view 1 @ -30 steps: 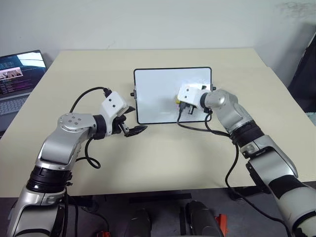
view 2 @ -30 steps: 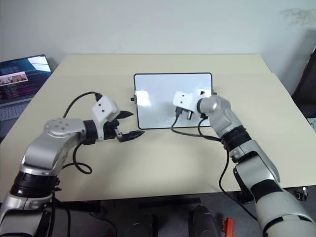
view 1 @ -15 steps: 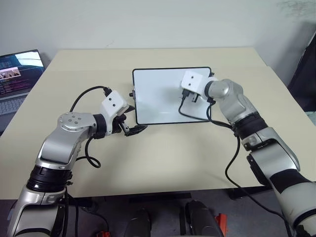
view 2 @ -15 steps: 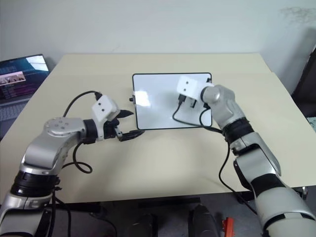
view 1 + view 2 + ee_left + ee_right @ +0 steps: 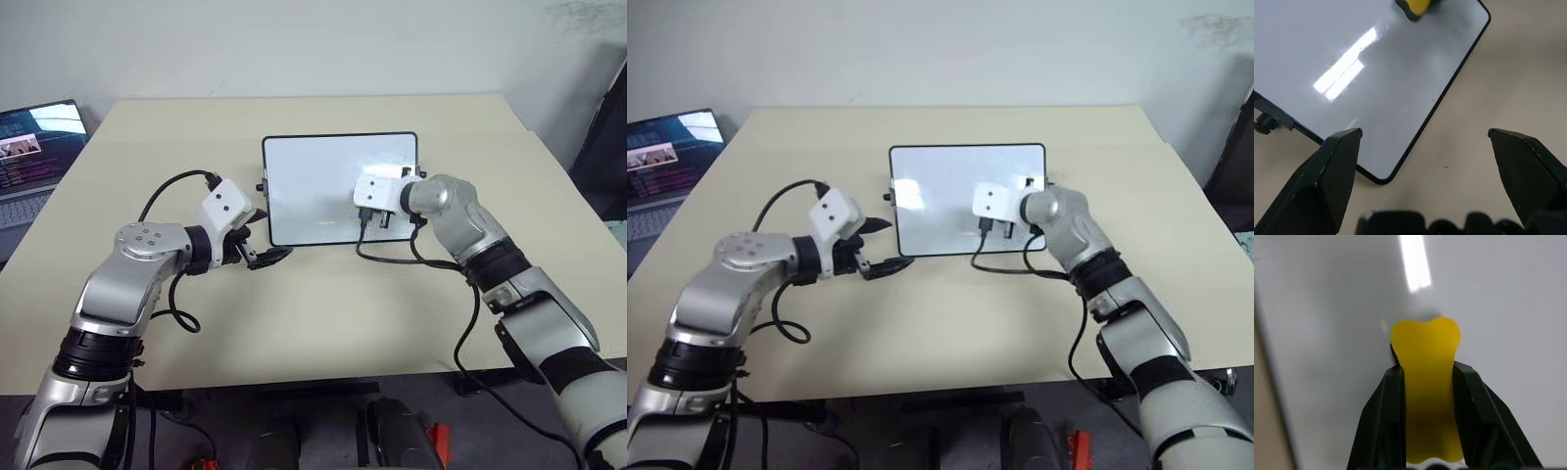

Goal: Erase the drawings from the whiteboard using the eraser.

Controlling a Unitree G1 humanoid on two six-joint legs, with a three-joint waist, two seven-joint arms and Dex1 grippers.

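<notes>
Right wrist view: right gripper (image 5: 1427, 382) clamps the yellow eraser (image 5: 1425, 367) against the whiteboard (image 5: 1327, 308), which looks clean, so erasing seems nearly finished.

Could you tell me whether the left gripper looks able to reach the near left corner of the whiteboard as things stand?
Probably yes: the left gripper sits open beside that corner of the whiteboard, with bare table between.

Whiteboard (image 5: 313, 186) glossy (glare streaks); eraser (image 5: 1425, 377) matt yellow; table (image 5: 323, 313) matt.
</notes>
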